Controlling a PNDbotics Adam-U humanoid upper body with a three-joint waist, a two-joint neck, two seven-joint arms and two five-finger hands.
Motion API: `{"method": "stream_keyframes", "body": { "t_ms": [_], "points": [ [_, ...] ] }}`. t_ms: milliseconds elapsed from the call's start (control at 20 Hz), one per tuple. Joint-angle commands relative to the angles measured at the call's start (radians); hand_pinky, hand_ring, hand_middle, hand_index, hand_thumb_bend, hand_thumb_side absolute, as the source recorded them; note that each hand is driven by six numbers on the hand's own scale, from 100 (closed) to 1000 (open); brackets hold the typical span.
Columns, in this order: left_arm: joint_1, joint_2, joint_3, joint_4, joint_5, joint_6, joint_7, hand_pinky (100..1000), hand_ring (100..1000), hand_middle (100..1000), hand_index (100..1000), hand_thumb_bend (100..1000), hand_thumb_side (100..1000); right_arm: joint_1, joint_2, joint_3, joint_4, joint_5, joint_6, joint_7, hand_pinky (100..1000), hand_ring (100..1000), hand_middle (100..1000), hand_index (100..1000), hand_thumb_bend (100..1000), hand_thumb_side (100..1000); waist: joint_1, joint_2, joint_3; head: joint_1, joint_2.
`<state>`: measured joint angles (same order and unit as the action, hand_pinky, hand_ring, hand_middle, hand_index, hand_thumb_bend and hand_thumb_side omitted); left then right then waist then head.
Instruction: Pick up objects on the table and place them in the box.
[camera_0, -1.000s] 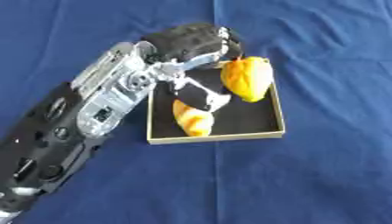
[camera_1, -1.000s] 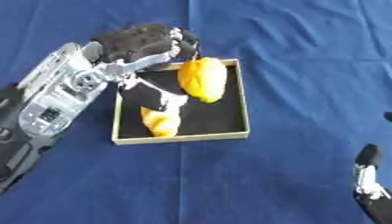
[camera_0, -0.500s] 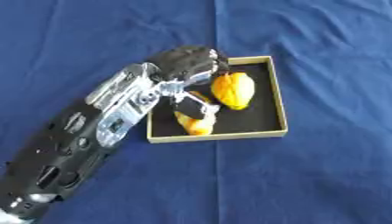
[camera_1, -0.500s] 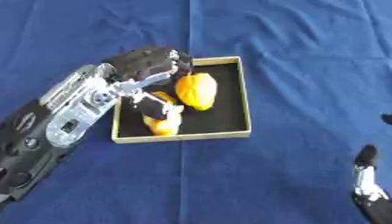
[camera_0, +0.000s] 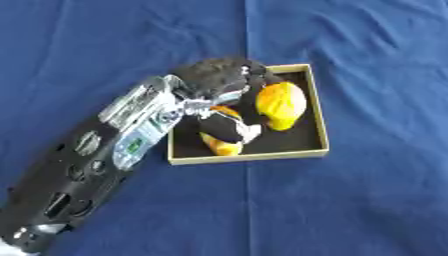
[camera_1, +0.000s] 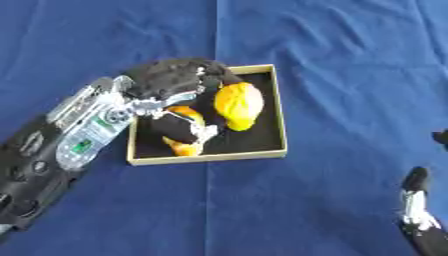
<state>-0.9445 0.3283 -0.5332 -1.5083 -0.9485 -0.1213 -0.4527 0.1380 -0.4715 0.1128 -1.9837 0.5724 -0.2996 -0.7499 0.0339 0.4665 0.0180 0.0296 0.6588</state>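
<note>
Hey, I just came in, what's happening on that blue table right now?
The robot's left hand reaches over a shallow box on the blue cloth, its fingers curled by a yellow-orange object that sits low inside the box. Whether they grip it cannot be seen. A smaller orange object lies in the box too, partly hidden by the thumb. The right hand rests idle at the lower right.

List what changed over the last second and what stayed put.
The left hand carried the yellow-orange rounded object down from above the far rim of the shallow tan-edged box into it. Whether it has let go is unclear. The smaller orange piece stayed inside; the right hand stayed idle.
</note>
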Motion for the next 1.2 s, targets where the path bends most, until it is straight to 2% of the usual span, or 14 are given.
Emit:
{"method": "stream_keyframes", "body": {
  "t_ms": [50,250,300,350,400,500,600,700,800,950,1200],
  "points": [
    [-0.016,0.013,0.016,-0.030,-0.031,0.023,0.018,1000,1000,927,1000,204,836,0.006,-0.009,0.002,-0.016,0.005,0.002,0.003,799,982,729,872,100,731,-0.005,-0.027,-0.001,0.001,-0.008],
    [-0.016,0.019,0.030,-0.071,-0.018,0.043,0.034,1000,1000,907,1000,159,755,0.008,-0.009,0.002,-0.016,0.006,0.001,0.004,800,982,729,873,100,731,-0.004,-0.029,0.000,-0.002,-0.005],
    [-0.017,0.024,0.038,-0.097,-0.003,0.046,0.037,1000,1000,900,995,111,716,0.009,-0.009,0.002,-0.016,0.006,0.001,0.003,800,982,729,873,100,729,-0.004,-0.030,0.001,-0.004,-0.004],
    [-0.020,0.031,0.050,-0.135,0.020,0.050,0.041,1000,1000,893,984,100,691,0.009,-0.009,0.001,-0.016,0.006,0.000,0.002,800,982,729,873,100,728,-0.004,-0.031,0.002,-0.006,-0.004],
    [-0.021,0.040,0.065,-0.177,0.049,0.058,0.044,1000,1000,881,963,100,626,0.010,-0.010,0.000,-0.016,0.007,-0.001,0.000,800,981,729,872,100,725,-0.003,-0.032,0.003,-0.009,-0.003],
    [-0.024,0.059,0.106,-0.267,0.133,0.089,0.054,983,1000,856,921,100,603,0.010,-0.012,-0.003,-0.016,0.008,-0.005,-0.005,799,978,729,872,100,715,-0.003,-0.034,0.004,-0.015,-0.003],
    [-0.021,0.081,0.173,-0.367,0.264,0.131,0.088,955,1000,828,872,100,555,0.008,-0.015,-0.011,-0.016,0.014,-0.014,-0.015,799,973,728,871,100,701,-0.002,-0.037,0.007,-0.024,-0.002],
    [-0.010,0.108,0.246,-0.445,0.386,0.194,0.148,939,1000,813,847,100,536,0.007,-0.017,-0.018,-0.016,0.019,-0.027,-0.030,799,970,728,870,100,691,-0.001,-0.040,0.009,-0.033,-0.004],
    [0.003,0.138,0.302,-0.480,0.480,0.229,0.219,920,1000,793,823,100,540,0.006,-0.019,-0.025,-0.016,0.027,-0.039,-0.044,799,965,728,868,100,677,-0.001,-0.041,0.010,-0.040,-0.007],
    [0.029,0.181,0.368,-0.490,0.589,0.201,0.342,898,994,761,791,100,563,0.006,-0.012,-0.036,-0.016,0.038,-0.049,-0.065,798,961,728,867,100,665,-0.004,-0.040,0.012,-0.048,-0.008],
    [0.103,0.243,0.473,-0.492,0.694,0.056,0.627,878,955,728,776,100,574,0.000,0.004,-0.055,-0.016,0.051,-0.063,-0.102,797,954,727,866,100,647,-0.013,-0.036,0.019,-0.052,-0.009]
  ]
}}
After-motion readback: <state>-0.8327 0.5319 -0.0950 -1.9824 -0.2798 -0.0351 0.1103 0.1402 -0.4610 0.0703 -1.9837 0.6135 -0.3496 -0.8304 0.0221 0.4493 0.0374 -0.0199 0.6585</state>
